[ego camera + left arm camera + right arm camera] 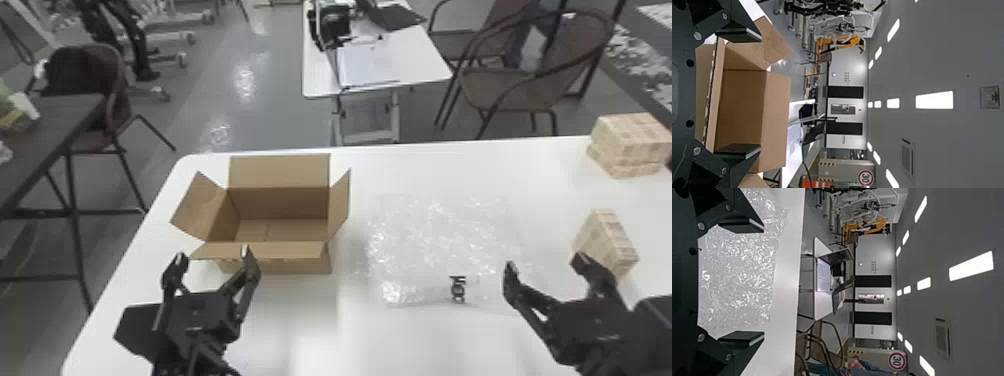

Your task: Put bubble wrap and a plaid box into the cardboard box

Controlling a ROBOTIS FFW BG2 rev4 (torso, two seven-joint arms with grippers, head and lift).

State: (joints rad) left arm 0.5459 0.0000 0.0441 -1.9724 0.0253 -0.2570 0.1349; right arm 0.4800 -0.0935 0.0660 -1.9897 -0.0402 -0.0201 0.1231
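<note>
"Head view: where's the bubble wrap [430, 240]?"

"Flat on the table [370, 345], right of the open cardboard box [280, 265]; a plaid box [602, 242] sits farther right."

"What might go wrong?"

"The thin film could slip from a shallow pinch, or snag on the near flap [270, 250] if carried low."

"Any grip?"

"Left gripper [213, 254] and right gripper [544, 262] are spread wide, holding nothing; I can't tell whether the left brushes cardboard."

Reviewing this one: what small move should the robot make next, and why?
Probably ease the right claw over and down to pinch the bubble wrap. The wrap lies spread on the table, outside the cardboard box, whose flaps are open and visible floor is bare; that claw is open, empty and close to the wrap's right side.
</note>
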